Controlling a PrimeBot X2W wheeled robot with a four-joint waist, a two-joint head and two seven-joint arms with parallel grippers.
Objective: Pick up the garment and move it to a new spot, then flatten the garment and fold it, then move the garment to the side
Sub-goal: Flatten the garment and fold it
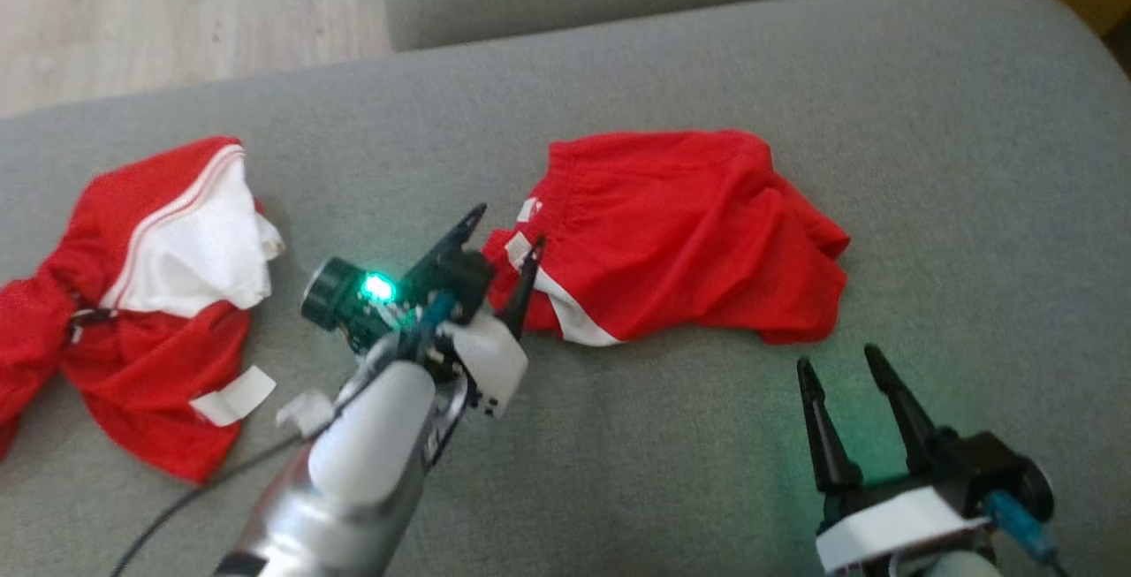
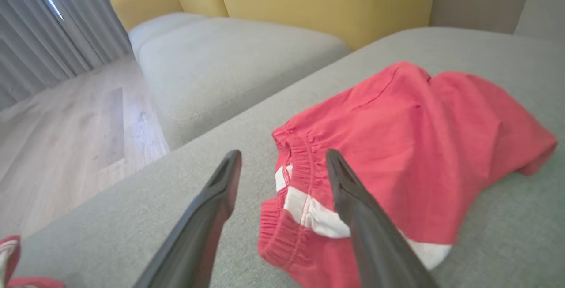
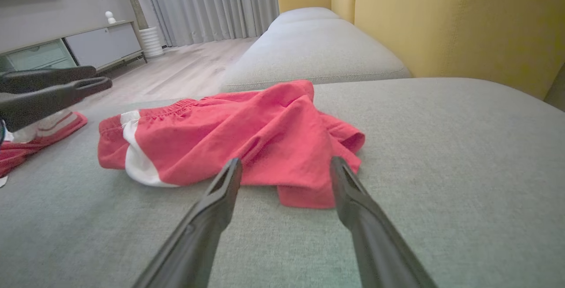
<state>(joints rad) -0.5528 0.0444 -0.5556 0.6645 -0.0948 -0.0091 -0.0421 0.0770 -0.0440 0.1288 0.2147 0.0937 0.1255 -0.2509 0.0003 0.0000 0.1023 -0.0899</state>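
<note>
Soft daylight is coming through grey pleated curtains (image 3: 198, 5) at eleven o'clock of the right wrist view. A small green lamp (image 1: 378, 287) is tinting the grey fabric cushion (image 1: 751, 400) at five o'clock. The head view is blurring slightly.

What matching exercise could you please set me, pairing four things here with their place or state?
Things:
1. left pincer
2. right pincer
3. shorts
4. other garment

Descriptions:
A. bunched at far left, white lining showing
B. open, at the shorts' waistband end
C. open, over bare cushion
D. lying mid-cushion, white side stripe

Pairs: 1-B; 2-C; 3-D; 4-A
</note>
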